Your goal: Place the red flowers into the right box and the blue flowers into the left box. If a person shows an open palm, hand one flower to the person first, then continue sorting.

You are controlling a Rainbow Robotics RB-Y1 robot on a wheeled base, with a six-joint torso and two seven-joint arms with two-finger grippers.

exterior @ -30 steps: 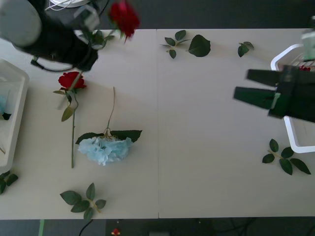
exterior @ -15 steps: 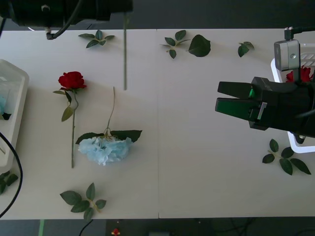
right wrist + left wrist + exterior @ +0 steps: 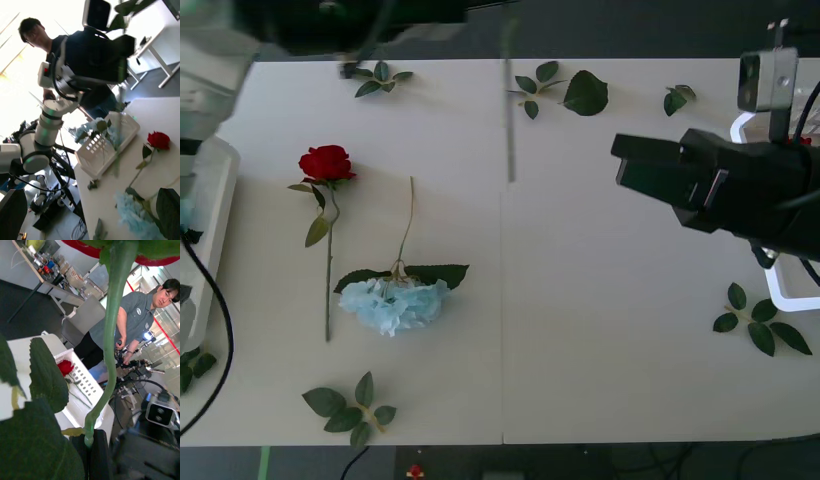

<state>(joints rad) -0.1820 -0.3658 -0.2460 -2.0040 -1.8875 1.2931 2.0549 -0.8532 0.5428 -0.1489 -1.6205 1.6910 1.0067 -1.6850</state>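
Red rose stem (image 3: pixel 509 120) is hanging from the left gripper; one rose (image 3: pixel 327 163) and hydrangea (image 3: pixel 394 303) are lying unsorted; right gripper's (image 3: pixel 630 170) opening is unclear.

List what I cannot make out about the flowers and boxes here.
1. Held red flower: front view, head beyond the top edge, stem blurred.
2. Right box: front view, mostly behind the right arm.
3. Left box: front view, cut by the left edge; contents unclear.

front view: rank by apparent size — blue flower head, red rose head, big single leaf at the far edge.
1. blue flower head, clearly largest.
2. big single leaf and red rose head look about alike; not ranking them.
All three lie flat on the table, so nearness hardly skews this.
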